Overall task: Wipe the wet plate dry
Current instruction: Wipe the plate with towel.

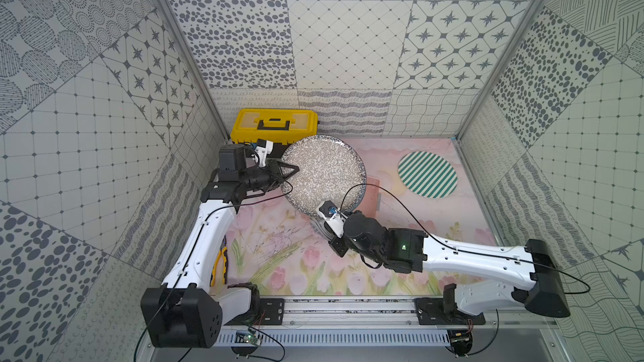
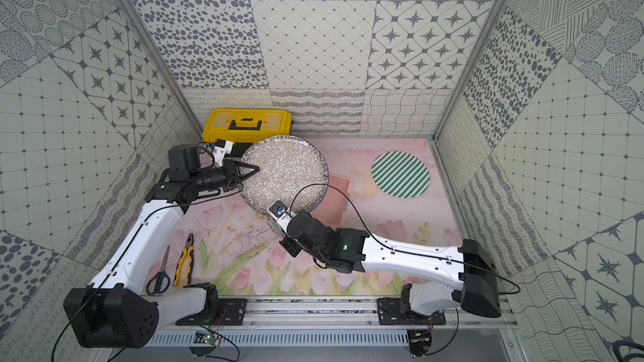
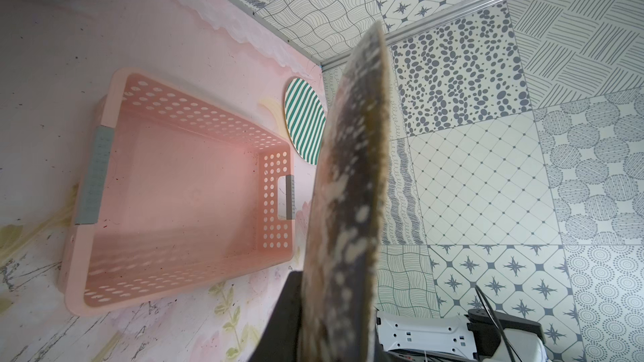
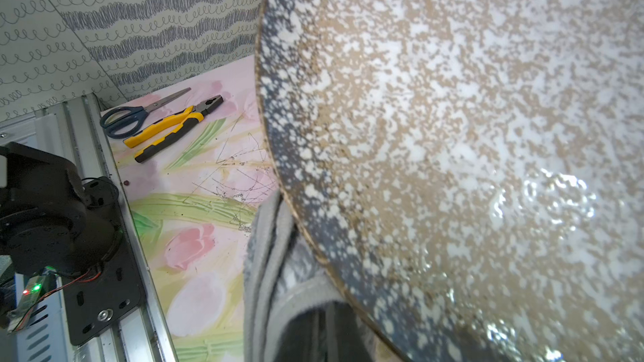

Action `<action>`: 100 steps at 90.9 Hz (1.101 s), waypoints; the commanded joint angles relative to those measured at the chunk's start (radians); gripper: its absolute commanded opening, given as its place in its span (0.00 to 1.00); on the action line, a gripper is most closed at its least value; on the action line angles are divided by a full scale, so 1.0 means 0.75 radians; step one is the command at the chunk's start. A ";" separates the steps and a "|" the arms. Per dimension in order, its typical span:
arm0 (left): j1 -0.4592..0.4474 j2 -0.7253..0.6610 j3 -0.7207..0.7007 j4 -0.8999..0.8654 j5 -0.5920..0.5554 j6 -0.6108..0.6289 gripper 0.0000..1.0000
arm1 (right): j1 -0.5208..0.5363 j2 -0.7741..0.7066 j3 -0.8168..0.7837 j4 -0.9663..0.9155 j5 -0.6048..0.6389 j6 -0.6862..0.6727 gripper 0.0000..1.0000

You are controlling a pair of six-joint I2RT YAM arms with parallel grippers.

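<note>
A speckled beige-and-white plate [image 1: 324, 175] with a dark rim is lifted off the table and tilted. My left gripper [image 1: 292, 170] is shut on its left rim. The left wrist view shows the plate [image 3: 352, 186] edge-on, running between the two jaws of that gripper [image 3: 334, 325]. My right gripper [image 4: 324, 332] is shut on a folded grey cloth [image 4: 268, 273], which sits at the plate's near rim and partly under it. Water glints on the plate's [image 4: 453, 134] face. In both top views the right wrist hides most of the cloth [image 2: 273, 226].
A pink perforated basket [image 3: 181, 186] lies on the table below the plate. A green-striped round mat [image 1: 427, 174] is at the back right and a yellow toolbox [image 1: 274, 125] at the back left. Pliers [image 2: 184, 262] and scissors [image 2: 160, 275] lie front left.
</note>
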 commanded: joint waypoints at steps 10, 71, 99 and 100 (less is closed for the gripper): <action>-0.004 -0.017 0.002 0.208 0.159 0.051 0.00 | 0.013 0.082 0.166 0.314 0.170 -0.099 0.00; -0.004 -0.039 -0.018 0.218 0.144 0.045 0.00 | -0.006 0.435 0.540 0.518 0.262 -0.207 0.00; -0.004 -0.056 -0.029 0.213 0.124 0.063 0.00 | -0.043 0.421 0.639 0.478 0.056 -0.129 0.00; -0.005 -0.055 -0.029 0.213 0.123 0.064 0.00 | -0.043 0.412 0.637 0.477 0.049 -0.124 0.00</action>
